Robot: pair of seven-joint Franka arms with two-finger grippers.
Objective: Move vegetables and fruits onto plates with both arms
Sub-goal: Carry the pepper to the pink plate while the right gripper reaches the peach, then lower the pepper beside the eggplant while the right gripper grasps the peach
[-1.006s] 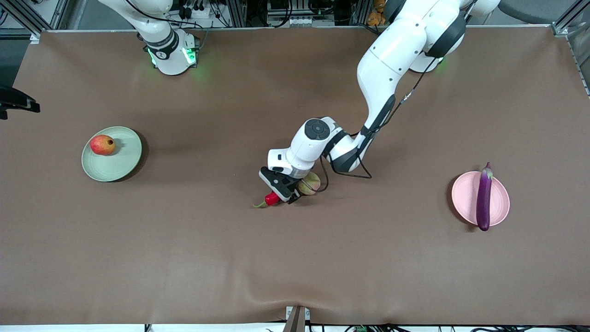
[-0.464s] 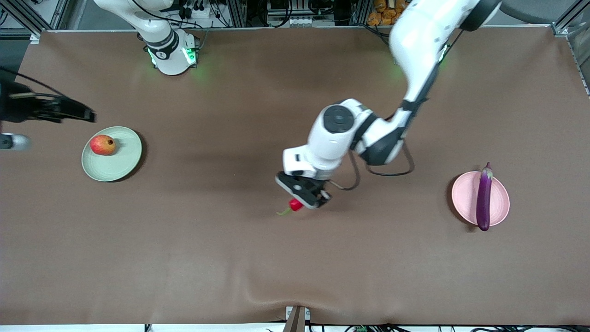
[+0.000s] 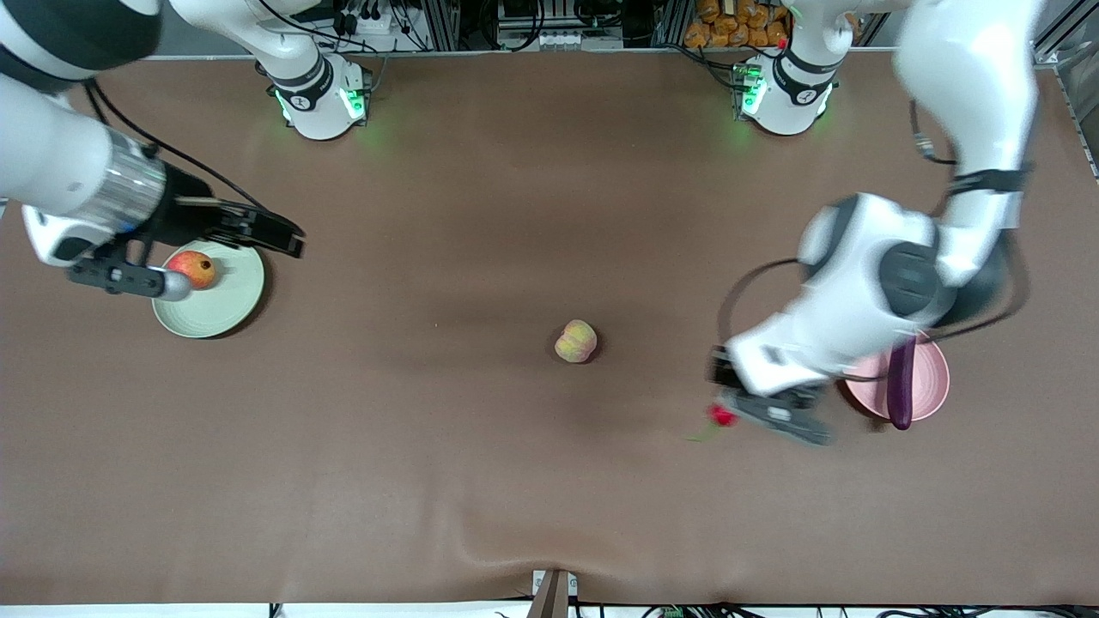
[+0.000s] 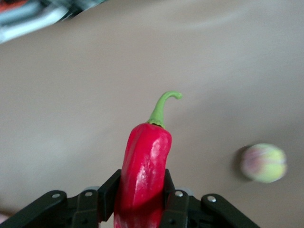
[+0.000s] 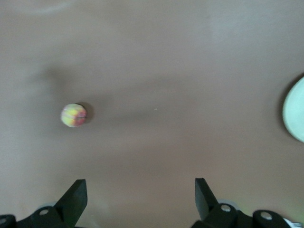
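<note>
My left gripper (image 3: 740, 415) is shut on the red chili pepper (image 3: 722, 416), held in the air just beside the pale pink plate (image 3: 932, 379), which carries the purple eggplant (image 3: 900, 390). In the left wrist view the chili (image 4: 142, 166) sticks out between the fingers (image 4: 175, 199), green stem outward. The peach (image 3: 575, 341) lies alone mid-table and also shows in the left wrist view (image 4: 263, 163). The apple (image 3: 192, 268) sits on the pale green plate (image 3: 221, 305). My right gripper (image 3: 285, 239) hangs open and empty over that plate's edge. It also shows in the right wrist view (image 5: 140, 192).
The right wrist view shows the peach (image 5: 73, 115) on the brown table cover and a sliver of the green plate (image 5: 295, 118). The left arm's white links (image 3: 867, 309) hang over part of the pink plate.
My left gripper has lifted the chili from beside the peach and carried it toward the pink plate. My right arm has swung in over the green plate.
</note>
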